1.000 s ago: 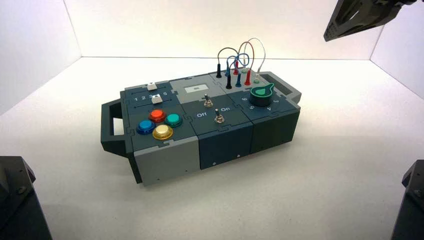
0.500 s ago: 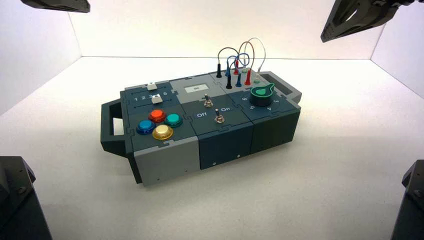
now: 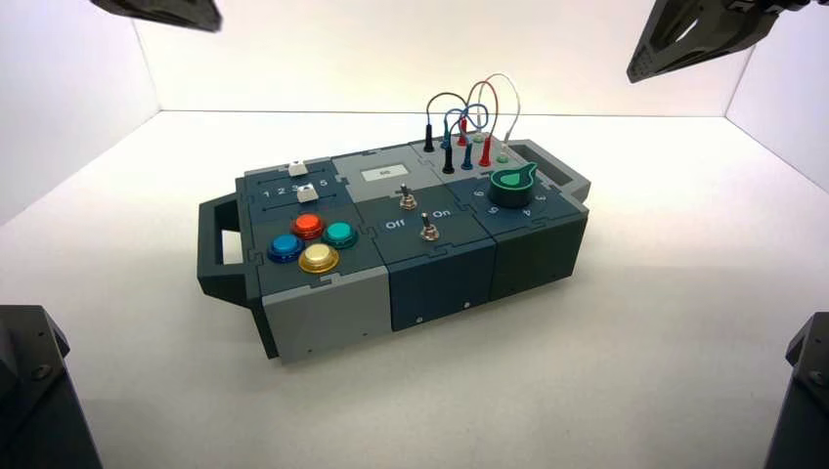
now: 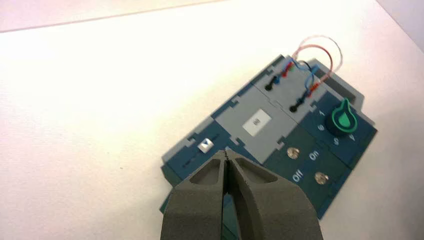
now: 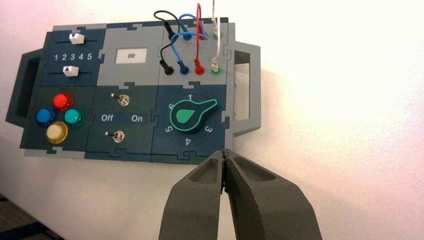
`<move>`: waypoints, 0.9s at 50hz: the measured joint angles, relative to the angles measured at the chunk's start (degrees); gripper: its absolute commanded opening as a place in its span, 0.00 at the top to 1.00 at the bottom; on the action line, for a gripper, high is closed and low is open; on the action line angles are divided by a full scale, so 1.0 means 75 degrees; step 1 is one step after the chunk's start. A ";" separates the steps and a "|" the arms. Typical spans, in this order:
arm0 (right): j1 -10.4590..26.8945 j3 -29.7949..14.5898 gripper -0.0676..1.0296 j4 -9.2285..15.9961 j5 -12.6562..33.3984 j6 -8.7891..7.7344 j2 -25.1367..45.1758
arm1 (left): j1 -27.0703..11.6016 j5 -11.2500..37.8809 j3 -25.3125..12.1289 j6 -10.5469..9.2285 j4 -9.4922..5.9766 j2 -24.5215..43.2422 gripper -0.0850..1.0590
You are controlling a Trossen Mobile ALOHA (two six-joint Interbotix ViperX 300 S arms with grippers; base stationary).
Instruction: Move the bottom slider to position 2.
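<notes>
Pale walls (image 3: 391, 59) stand behind a white tabletop (image 3: 635, 371), and on it sits the dark blue and grey box (image 3: 440, 283), the landmark for everything here. The bottom slider (image 5: 71, 71) is a small white knob on the box's left part, between the row of numerals and the coloured buttons; it sits nearest the 3, off position 2 (image 5: 64, 57). On the other side of the row is the top slider (image 5: 76, 38), also nearest the 3.

The left hand (image 4: 226, 152) hangs in the air beyond the box's far left corner, closed, its fingertips together and touching nothing. The right hand (image 5: 225, 152) is closed too, up above the right side of the box and apart from it.

The box carries red, blue, green and yellow buttons (image 5: 58, 117) at its near left, two metal toggle switches (image 5: 119, 136) in the middle, and a grey panel with a small display window (image 5: 131, 55) reading 00. Its far right panel holds sockets with black, blue, red and white wires (image 5: 198, 37) plugged in. Nearer, the green dial (image 5: 186, 116) has its pointer between 1 and 3.
</notes>
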 measured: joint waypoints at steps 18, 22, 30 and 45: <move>0.0000 0.0000 0.96 -0.0012 0.0000 0.0000 0.0000 | -0.0715 0.0152 -0.0398 0.0000 -0.0012 0.1641 0.95; 0.0012 0.0000 0.96 0.0000 0.0000 0.0000 0.0000 | -0.0855 0.0152 -0.0574 0.0000 -0.0012 0.2156 0.95; 0.0012 0.0000 0.96 0.0000 0.0012 0.0000 0.0000 | -0.0949 0.0164 -0.0844 0.0000 -0.0023 0.2871 0.95; 0.0012 0.0000 0.96 0.0000 0.0012 0.0000 0.0047 | -0.1078 0.0152 -0.1430 0.0012 -0.0023 0.4301 0.95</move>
